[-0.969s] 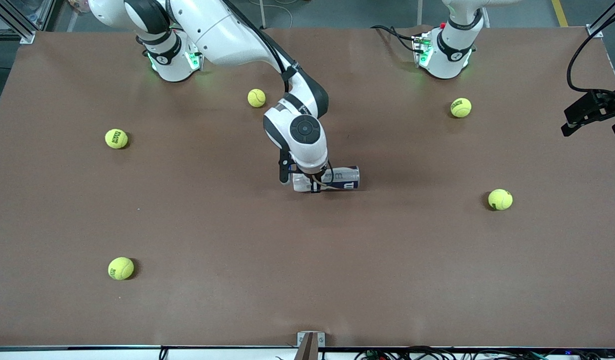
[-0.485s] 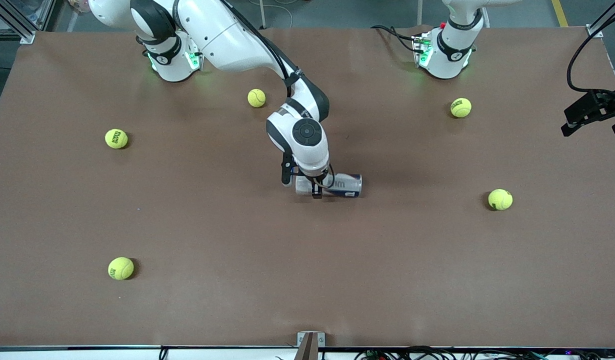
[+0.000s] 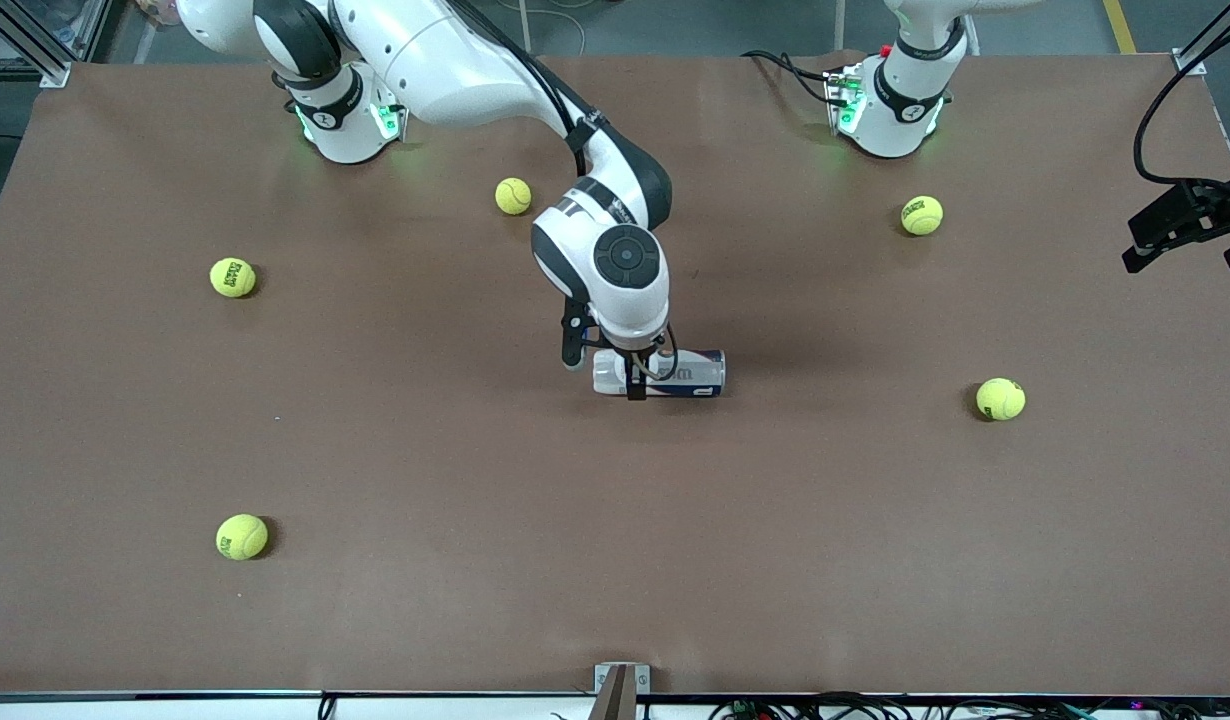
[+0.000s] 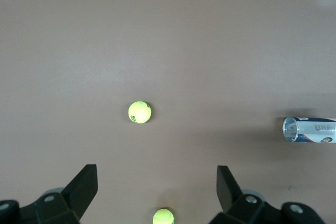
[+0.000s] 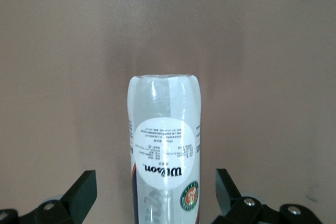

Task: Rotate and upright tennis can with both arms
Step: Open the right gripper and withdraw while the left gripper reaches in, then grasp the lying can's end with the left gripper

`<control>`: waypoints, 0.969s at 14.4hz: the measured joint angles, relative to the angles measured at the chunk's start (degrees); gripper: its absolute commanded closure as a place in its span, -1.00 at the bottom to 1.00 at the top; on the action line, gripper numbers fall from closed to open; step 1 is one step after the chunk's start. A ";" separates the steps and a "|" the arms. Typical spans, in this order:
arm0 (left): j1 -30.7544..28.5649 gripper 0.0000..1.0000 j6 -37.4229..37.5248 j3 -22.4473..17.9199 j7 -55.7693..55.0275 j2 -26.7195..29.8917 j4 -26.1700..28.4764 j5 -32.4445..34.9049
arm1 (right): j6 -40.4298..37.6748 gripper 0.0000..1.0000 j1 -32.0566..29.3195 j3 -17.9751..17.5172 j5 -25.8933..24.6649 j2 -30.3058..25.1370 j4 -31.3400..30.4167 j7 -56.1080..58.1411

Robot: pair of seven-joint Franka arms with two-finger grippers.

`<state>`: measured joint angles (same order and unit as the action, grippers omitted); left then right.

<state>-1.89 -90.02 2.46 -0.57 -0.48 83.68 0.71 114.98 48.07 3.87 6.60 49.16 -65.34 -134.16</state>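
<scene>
Looking across the brown table (image 3: 475, 600), we see the right arm (image 3: 455, 60) stretched from its base out to the middle, its gripper (image 3: 630, 375) down over the tennis can (image 3: 675, 373). The can lies on its side near the table's center, its long axis running toward the two ends of the table, the rimmed open end pointing toward the left arm's end. In the right wrist view the can (image 5: 164, 161) sits between that gripper's (image 5: 156, 195) wide-spread fingers (image 5: 81, 192), and neither finger touches it. We find the left arm (image 3: 900, 90) waiting upright at its base; its gripper (image 4: 156, 192) is at the right edge of the front view, and in its own wrist view its fingers (image 4: 84, 184) stand wide apart with nothing between them, high above the table. Five yellow tennis balls lie scattered well apart from the can: one (image 3: 513, 196) near the right arm's base, two (image 3: 232, 277) (image 3: 241, 536) toward the right arm's end, and two (image 3: 921, 215) (image 3: 1000, 399) toward the left arm's end.
</scene>
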 measured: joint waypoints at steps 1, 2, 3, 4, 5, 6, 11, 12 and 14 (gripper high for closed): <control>0.00 -1.00 0.00 0.00 0.00 0.00 0.00 0.00 | -1.38 -1.00 -0.15 0.01 0.00 -0.42 0.53 1.22; 0.00 -1.00 0.00 0.00 0.00 0.00 0.00 0.00 | -3.37 -1.00 -0.64 0.03 0.00 -1.04 1.21 3.83; 0.00 -1.00 0.00 0.00 0.00 0.00 0.00 0.00 | -5.82 -1.00 -1.60 0.08 0.00 -1.97 2.01 8.51; 0.02 -1.00 0.00 0.02 0.00 -0.02 0.00 0.00 | -8.56 -1.00 -3.07 0.16 0.00 -3.40 2.78 15.12; 0.07 -1.00 0.02 0.04 0.00 -0.09 0.03 0.00 | -11.60 -1.00 -5.11 0.25 0.03 -5.47 3.24 22.80; 0.13 -1.00 0.07 0.05 0.00 -0.33 0.16 0.00 | -14.70 -1.00 -7.48 0.37 0.04 -7.79 3.27 30.17; 1.36 -1.00 4.73 1.12 -1.05 -4.72 0.92 -2.61 | -21.76 -1.00 -21.80 0.62 0.05 -16.46 -1.47 67.09; 2.63 -1.00 5.20 2.03 -3.17 -5.59 1.31 -3.43 | -22.23 -1.00 -24.39 0.67 -0.06 -17.43 -2.83 74.42; 5.59 -1.00 5.38 3.77 -7.77 -8.10 2.46 -7.86 | -23.65 -1.00 -28.45 0.90 -2.28 -18.53 -4.31 86.99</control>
<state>3.70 -84.64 6.23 -8.34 -8.58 86.14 -7.15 91.32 19.61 4.77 4.32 30.63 -69.64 -47.17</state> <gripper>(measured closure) 0.000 0.000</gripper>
